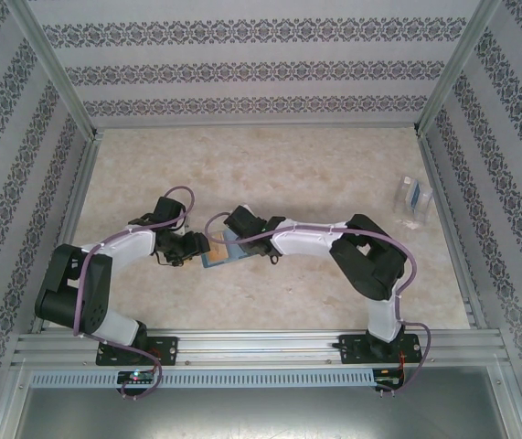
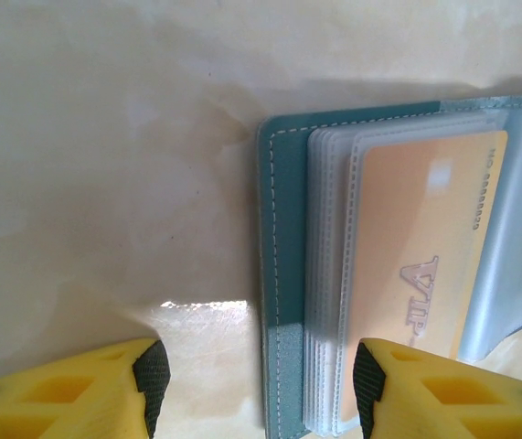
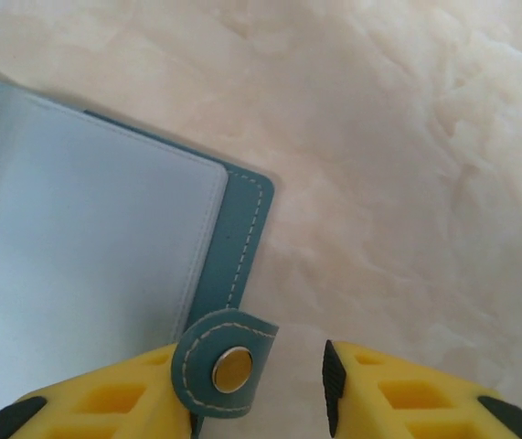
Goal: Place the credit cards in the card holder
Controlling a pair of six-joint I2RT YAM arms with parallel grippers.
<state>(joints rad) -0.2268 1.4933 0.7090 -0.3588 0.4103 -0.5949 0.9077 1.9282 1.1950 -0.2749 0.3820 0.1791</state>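
1. L gripper (image 2: 259, 373): jaws spread, pinching nothing. One black pad (image 2: 151, 375) was over bare desk (image 2: 105, 183). The other was over the clear sleeves (image 2: 329, 274) at the card holder's near edge.
2. R gripper (image 3: 261, 393): jaws spread w/ bare desk showing btwn them, nothing pinched. The snap tab (image 3: 229, 370) lay in front of one yellow finger. Couldn't tell if it touched.
3. Card holder (image 2: 283, 274): teal, lying open and flat on the desk, stitched edge btwn the L jaws. Sleeves were fanned in a stack over the cover.
4. Tan card (image 2: 425, 247) marked "VIP" sat inside the top sleeve.
5. Top view: holder lay btwn the two grippers, mid-desk, toward the near side.
6. Clear stand (image 1: 413, 201) stood well apart by the R wall w/ sth blue in it, too small to tell.
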